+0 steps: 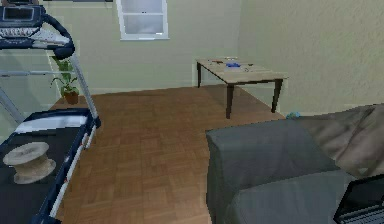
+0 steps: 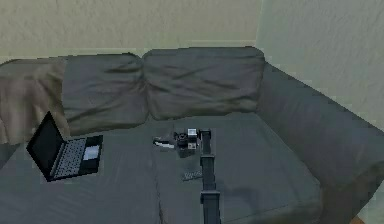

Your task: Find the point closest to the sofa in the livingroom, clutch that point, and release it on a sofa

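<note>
1. Closest thing in the arm side view: my arm [image 2: 210, 188] is poking up from the bottom edge and reaching out over the seat of the grey sofa [image 2: 200, 85].
2. My claw [image 2: 165, 142] is hanging at the arm's far end, with seat cushion lying right behind it, so I honestly can't tell whether it's holding anything.
3. A small pale bit [image 2: 158, 141] is showing right at the fingertips, too tiny for me to name. A small dark flat thing [image 2: 190, 176] is lying on the seat just left of the arm.
4. An open laptop [image 2: 65, 152] is sitting on the seat toward that view's left, well apart from the claw, and a brownish throw [image 2: 28, 95] is draping over the backrest there.
5. Looking forward, a treadmill [image 1: 45, 130] is standing on the left, a wooden table [image 1: 240, 72] is standing by the far wall, and a potted plant [image 1: 66, 80] is sitting beyond the treadmill.
</note>
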Available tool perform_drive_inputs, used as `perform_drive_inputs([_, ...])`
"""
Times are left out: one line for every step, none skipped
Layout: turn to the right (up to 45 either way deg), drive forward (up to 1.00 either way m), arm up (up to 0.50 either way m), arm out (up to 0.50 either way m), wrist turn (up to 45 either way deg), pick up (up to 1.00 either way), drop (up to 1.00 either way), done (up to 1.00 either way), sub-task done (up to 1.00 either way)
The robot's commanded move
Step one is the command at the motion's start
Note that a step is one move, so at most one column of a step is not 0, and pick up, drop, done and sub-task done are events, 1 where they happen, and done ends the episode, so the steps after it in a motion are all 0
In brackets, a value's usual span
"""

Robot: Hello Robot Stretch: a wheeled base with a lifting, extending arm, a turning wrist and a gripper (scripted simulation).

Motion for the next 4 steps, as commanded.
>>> perform_drive_inputs([0.0, 0.0, 0.0, 0.0, 0.0, 0.0, 1.0, 0.0, 0.0])
perform_drive_inputs([0.0, 0.0, 0.1, 0.0, 0.0, 0.0, 0.0, 0.0, 0.0])
perform_drive_inputs([0.0, 0.0, 0.0, -0.08, 0.0, 0.0, 0.0, 0.0, 0.0])
perform_drive_inputs([0.0, 0.0, 0.0, 0.0, 0.0, 0.0, 0.0, 1.0, 0.0])
